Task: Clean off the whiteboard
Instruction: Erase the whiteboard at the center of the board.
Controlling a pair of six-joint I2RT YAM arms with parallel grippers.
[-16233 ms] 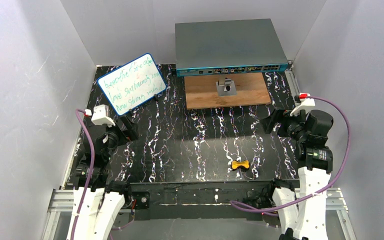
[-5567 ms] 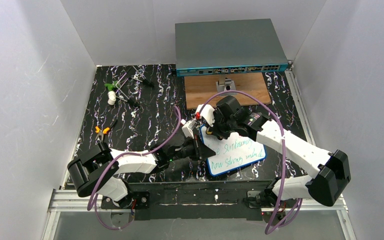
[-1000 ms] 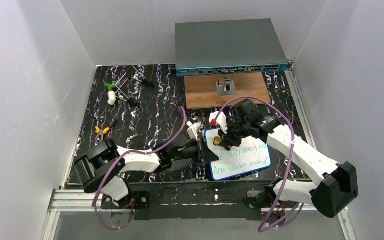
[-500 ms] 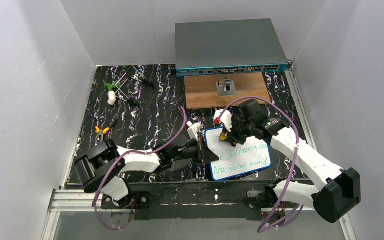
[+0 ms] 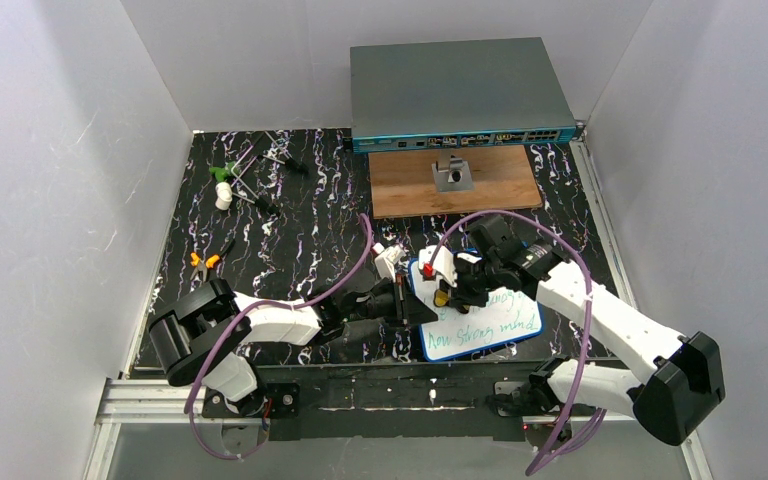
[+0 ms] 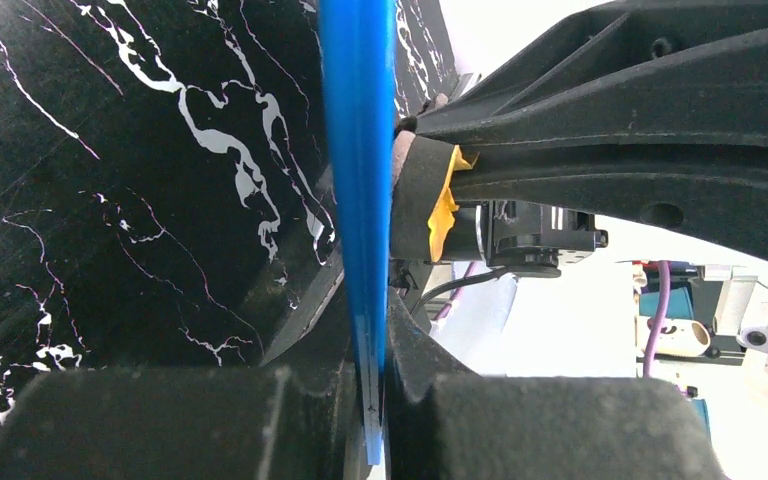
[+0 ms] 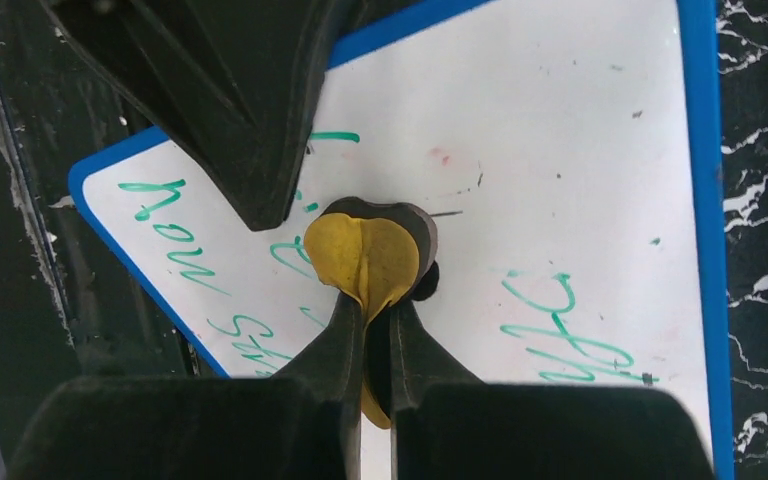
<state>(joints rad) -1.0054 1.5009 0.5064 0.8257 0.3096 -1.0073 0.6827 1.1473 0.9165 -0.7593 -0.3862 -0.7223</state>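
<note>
Two grippers are working one board right now. The right gripper (image 7: 365,305) is pinching a yellow eraser pad (image 7: 368,250) tight between its fingers and pressing it flat against the whiteboard (image 7: 580,130), with green handwriting (image 7: 550,330) showing on both sides of the pad and only faint smudges sitting on the white above it. The left gripper (image 6: 370,385) is clamping down on the board's thin blue rim (image 6: 358,150), jaws closed right on the edge, and the pad is touching the board's face just beyond them. From overhead, the left gripper (image 5: 403,300) is biting the board's left edge while the right gripper (image 5: 447,292) is pressing the pad on the left half of its face. The whiteboard (image 5: 440,345) is held up above the black marbled mat (image 5: 290,230), near the front and right of centre. Farther back, a wooden board (image 5: 500,185) carrying a small metal bracket (image 5: 451,174) is sitting in front of a grey network switch (image 5: 460,90), and orange-handled pliers (image 5: 203,262) are resting well off to the left.
</note>
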